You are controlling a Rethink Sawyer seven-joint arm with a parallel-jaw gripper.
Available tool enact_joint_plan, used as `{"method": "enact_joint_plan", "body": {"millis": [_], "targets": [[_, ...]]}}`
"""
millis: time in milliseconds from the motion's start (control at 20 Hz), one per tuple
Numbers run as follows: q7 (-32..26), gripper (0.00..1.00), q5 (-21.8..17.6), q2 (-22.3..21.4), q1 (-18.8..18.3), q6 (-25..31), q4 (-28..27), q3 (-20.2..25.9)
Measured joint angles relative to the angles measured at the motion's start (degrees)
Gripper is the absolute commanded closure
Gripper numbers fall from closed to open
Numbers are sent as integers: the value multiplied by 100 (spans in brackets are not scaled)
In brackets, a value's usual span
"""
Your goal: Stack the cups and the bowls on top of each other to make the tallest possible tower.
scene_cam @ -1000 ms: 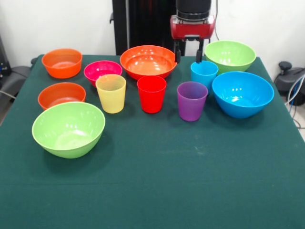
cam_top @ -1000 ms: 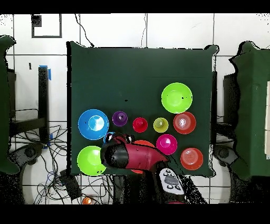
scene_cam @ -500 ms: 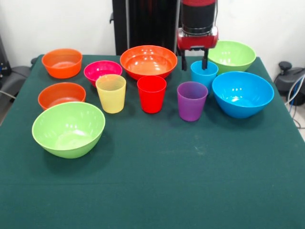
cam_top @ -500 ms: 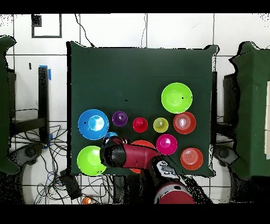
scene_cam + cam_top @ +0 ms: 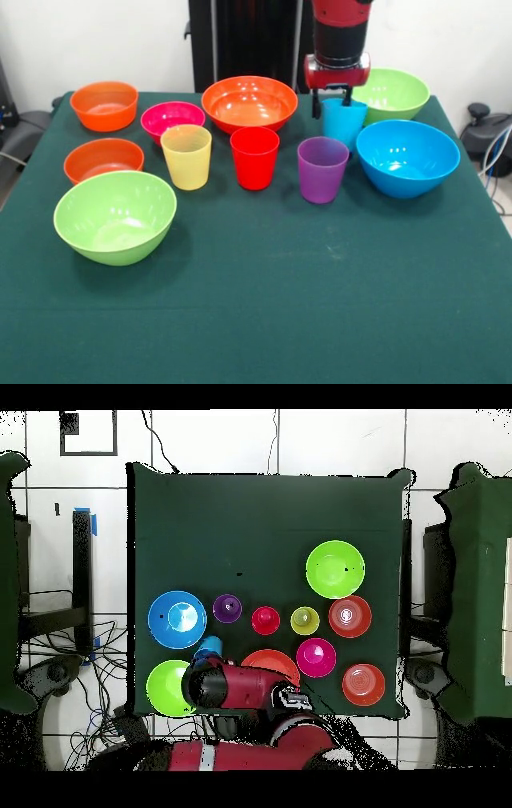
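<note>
Claw (image 5: 332,102) grips light blue cup (image 5: 343,122); overhead hides this.

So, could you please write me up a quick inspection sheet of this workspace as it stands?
Surface: green cloth table, flat, front half bare.
Cups: yellow, red and purple upright in a row; light blue cup tilted, at the gripper.
Bowls: two lime green, blue, wide orange, two small orange, magenta; all upright, none stacked.
Clutter: nothing seen.
Gripper: over the light blue cup's rim, seemingly gripping it.
Cables: loose cables on the floor beside the table.
Surroundings: white wall, tiled floor, black pedestal.
</note>
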Motion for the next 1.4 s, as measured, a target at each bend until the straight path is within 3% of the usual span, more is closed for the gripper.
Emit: {"method": "enact_joint_plan", "body": {"millis": [400, 950, 1400], "targets": [[0, 100, -4, -8, 260, -1, -36, -220], [0, 100, -6, -250, 301, 38, -56, -480], [0, 100, -9, -807, 623, 852, -237, -908]]}}
